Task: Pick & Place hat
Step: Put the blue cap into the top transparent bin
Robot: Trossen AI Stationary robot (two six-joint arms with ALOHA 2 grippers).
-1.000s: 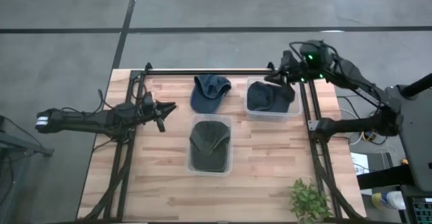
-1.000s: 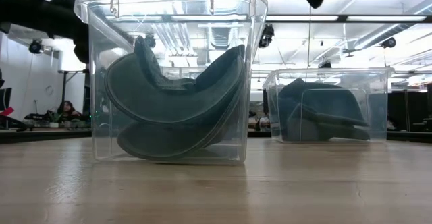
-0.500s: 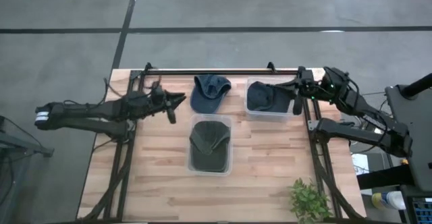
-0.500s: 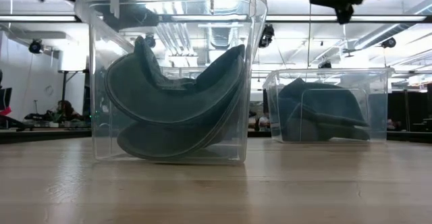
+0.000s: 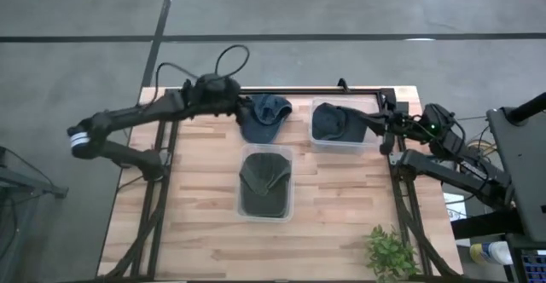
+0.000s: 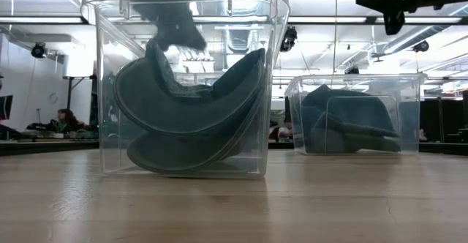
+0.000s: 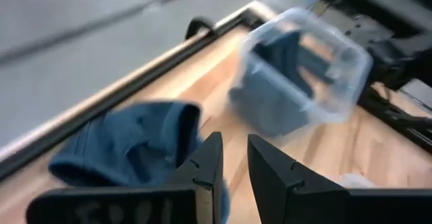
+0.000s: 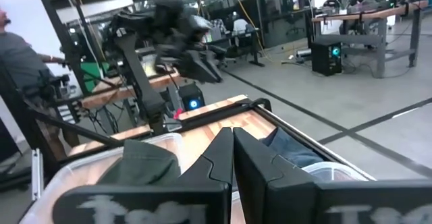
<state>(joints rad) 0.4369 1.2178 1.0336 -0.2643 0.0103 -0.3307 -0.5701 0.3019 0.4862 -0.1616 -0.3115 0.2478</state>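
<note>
Overhead first, then details.
Worktop (image 5: 196, 223): pale wooden planks, with a dark metal frame along its far edge and both sides.
Left arm: reaches in from the left side toward the far edge, cable looping above it.
Right arm: drawn back at the right edge, near the far right corner.
Centre bin (image 5: 266, 183): clear plastic, mid-worktop; holds a dark olive hat (image 5: 264, 179) curled on its side against the bin walls in the low view (image 6: 186, 107).
Far-right bin (image 5: 344, 124): clear plastic, by the far edge toward the right corner; holds a dark blue-grey hat (image 5: 334, 124).
Loose blue hat (image 5: 264, 116): the task's thing, lies crumpled on the bare wood at the far edge, just left of the far-right bin and just beyond the centre bin; in no bin.
Left gripper (image 5: 240, 106): at the blue hat's left side, still well above it; wrist view shows the fingers parted by a narrow gap with the hat (image 7: 135, 150) ahead, nothing between them.
Right gripper (image 5: 384, 129): above the far-right bin's right edge; wrist view shows its fingers pressed together, empty.
Plant (image 5: 392, 253): small green sprig at the near right corner.
</note>
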